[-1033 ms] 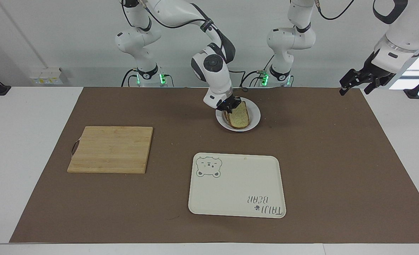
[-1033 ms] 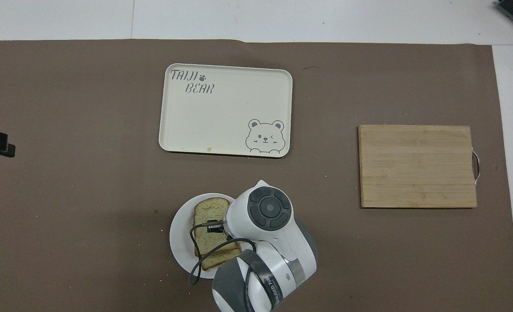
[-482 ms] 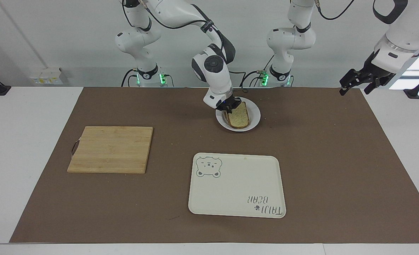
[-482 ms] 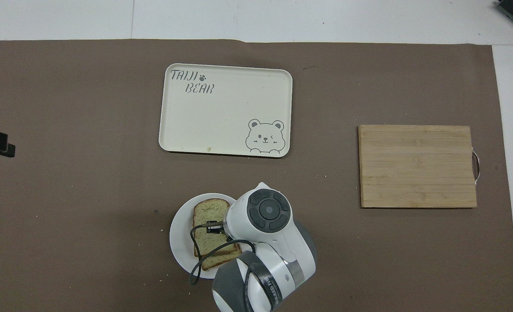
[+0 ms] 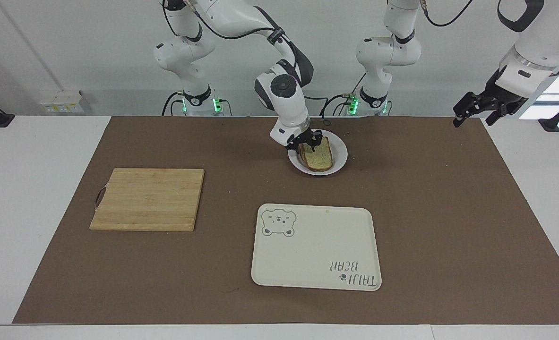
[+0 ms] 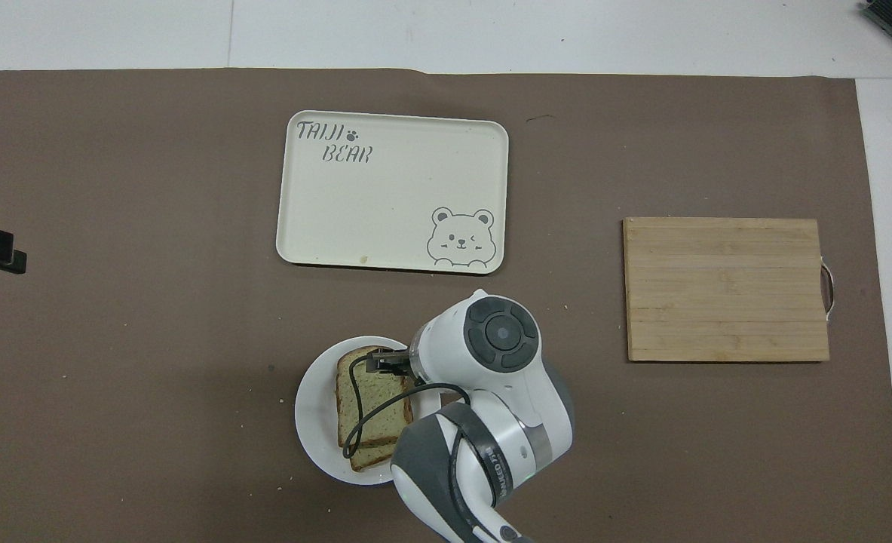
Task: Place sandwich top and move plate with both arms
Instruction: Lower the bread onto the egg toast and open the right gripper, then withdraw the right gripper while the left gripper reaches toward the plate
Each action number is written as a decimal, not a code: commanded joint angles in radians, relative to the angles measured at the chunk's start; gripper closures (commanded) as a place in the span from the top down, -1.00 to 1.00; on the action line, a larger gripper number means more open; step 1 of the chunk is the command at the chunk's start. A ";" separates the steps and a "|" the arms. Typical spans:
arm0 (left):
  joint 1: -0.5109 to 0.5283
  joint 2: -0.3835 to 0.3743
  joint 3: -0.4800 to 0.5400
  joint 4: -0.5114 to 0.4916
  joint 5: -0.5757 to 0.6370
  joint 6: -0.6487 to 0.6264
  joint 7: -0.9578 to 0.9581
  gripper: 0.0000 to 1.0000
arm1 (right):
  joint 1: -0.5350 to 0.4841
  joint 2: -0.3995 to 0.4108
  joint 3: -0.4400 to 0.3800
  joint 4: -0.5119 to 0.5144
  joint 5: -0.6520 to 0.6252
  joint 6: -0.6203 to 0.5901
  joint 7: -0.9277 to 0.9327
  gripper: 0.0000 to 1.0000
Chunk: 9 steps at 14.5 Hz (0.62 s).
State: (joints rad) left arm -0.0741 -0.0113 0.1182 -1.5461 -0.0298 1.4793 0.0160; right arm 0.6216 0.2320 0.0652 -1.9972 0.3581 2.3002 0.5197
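With its fingers spread and nothing between them, the right gripper (image 5: 308,140) is hanging just over the sandwich top (image 5: 319,156), which is lying on the lower slice on the plate (image 5: 339,162) near the robots. The left gripper (image 5: 477,111) is waiting, open. Placing looks done; next, both arms are likely needing rim holds.

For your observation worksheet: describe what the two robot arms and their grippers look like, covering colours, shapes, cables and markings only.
Both arms are glossy white, built of rounded segments with dark grey joint covers. The right arm shows a round grey cap, a grey band with white lettering and a looping black cable. Its right gripper is black with two fingers, as is the left gripper. Green lights glow at both bases.
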 commanded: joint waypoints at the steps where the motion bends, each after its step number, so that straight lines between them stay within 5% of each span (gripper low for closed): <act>1: -0.003 -0.010 0.003 0.001 0.007 -0.017 -0.008 1.00 | -0.054 -0.016 0.002 0.008 -0.011 -0.004 -0.036 1.00; 9: -0.021 -0.045 -0.051 -0.009 -0.008 -0.039 -0.015 1.00 | -0.243 -0.126 0.002 0.009 -0.083 -0.143 -0.085 1.00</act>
State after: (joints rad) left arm -0.0857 -0.0311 0.0664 -1.5460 -0.0314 1.4687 0.0110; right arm 0.4254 0.1465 0.0588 -1.9800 0.2946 2.2025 0.4696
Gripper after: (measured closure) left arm 0.000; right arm 0.000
